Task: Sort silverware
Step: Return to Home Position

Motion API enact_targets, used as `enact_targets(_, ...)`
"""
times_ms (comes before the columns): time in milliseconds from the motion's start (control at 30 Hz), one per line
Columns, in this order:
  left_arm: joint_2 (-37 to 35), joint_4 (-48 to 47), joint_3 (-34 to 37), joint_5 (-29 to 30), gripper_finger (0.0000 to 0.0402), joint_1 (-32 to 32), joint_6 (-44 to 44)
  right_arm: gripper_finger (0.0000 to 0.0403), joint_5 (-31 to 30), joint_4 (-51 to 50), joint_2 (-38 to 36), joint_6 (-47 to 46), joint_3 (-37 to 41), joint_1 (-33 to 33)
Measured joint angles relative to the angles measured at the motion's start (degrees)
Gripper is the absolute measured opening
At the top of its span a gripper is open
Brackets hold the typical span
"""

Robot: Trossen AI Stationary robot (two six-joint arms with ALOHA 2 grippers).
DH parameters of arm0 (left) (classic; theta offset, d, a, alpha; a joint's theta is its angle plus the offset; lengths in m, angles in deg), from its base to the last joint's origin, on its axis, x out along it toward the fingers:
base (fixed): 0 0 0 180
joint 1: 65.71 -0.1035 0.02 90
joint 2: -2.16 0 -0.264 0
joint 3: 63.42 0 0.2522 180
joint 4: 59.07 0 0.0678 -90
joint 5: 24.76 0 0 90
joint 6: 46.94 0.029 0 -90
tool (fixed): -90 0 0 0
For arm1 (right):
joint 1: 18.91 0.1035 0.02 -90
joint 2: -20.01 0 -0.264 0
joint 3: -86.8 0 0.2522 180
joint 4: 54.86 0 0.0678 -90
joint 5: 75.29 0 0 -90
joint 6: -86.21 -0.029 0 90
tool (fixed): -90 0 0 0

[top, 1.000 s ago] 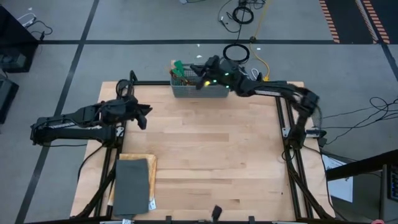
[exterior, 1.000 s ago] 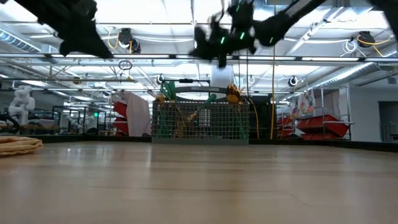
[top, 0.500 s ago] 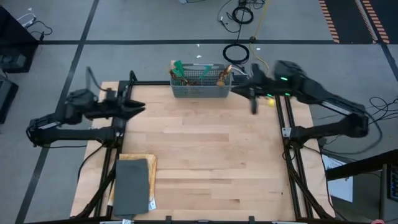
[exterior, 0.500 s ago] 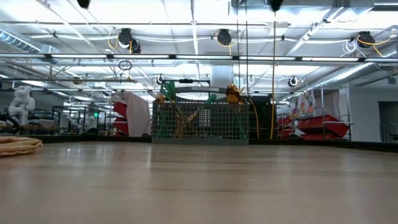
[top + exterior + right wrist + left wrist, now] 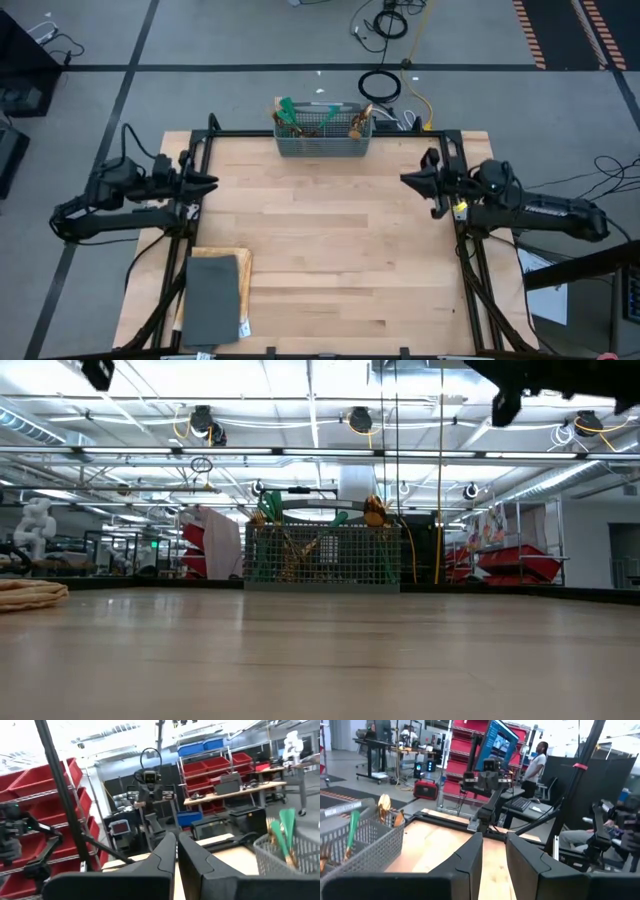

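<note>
The silverware (image 5: 290, 110) stands upright in the grey wire mesh basket (image 5: 322, 143) at the middle of the table's far edge, with teal-green handles and gold heads sticking up over its rim. The low view shows the basket (image 5: 322, 555) and a gold head (image 5: 374, 510). My left gripper (image 5: 210, 182) hovers over the table's left edge, its fingers a narrow gap apart (image 5: 494, 840), holding nothing. My right gripper (image 5: 405, 180) hovers near the right edge, shut and empty (image 5: 176, 839). Both are far from the basket.
A dark grey flat slab (image 5: 213, 298) lies on a tan mat (image 5: 243, 265) at the near left corner. Bare wooden table (image 5: 320, 240) stretches between the arms. Cables (image 5: 380, 85) lie on the floor behind the basket. A person (image 5: 537, 760) stands in the room beyond.
My right gripper has drawn back from above the basket, swinging toward the table's right edge and nearer. My left gripper has pulled back toward the left edge. The basket and silverware have stayed where they were.
</note>
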Motion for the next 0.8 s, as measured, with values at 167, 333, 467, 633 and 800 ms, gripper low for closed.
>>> enact_targets(167,-5.10,2.00,7.02,0.57,0.0090,0.00,-1.99,0.0009,-0.08,1.98,-7.54,-1.08,7.59,1.20)
enact_targets(333,-9.72,2.93,11.97,0.78,0.0090,0.00,-3.38,0.0009,-0.15,4.62,-12.76,-1.64,14.09,2.80)
enact_targets(467,-12.92,3.23,14.95,0.79,0.0090,0.00,-2.21,0.0009,-2.19,5.91,-15.66,-0.86,17.66,3.90)
enact_targets(633,-12.93,4.25,19.00,0.58,0.0090,0.00,0.35,0.0009,-2.77,6.15,-18.63,0.25,21.05,5.21)
enact_targets(800,-12.97,9.52,25.32,-2.62,0.0090,0.00,0.94,0.0009,-3.04,2.42,-20.46,4.09,22.62,6.89)
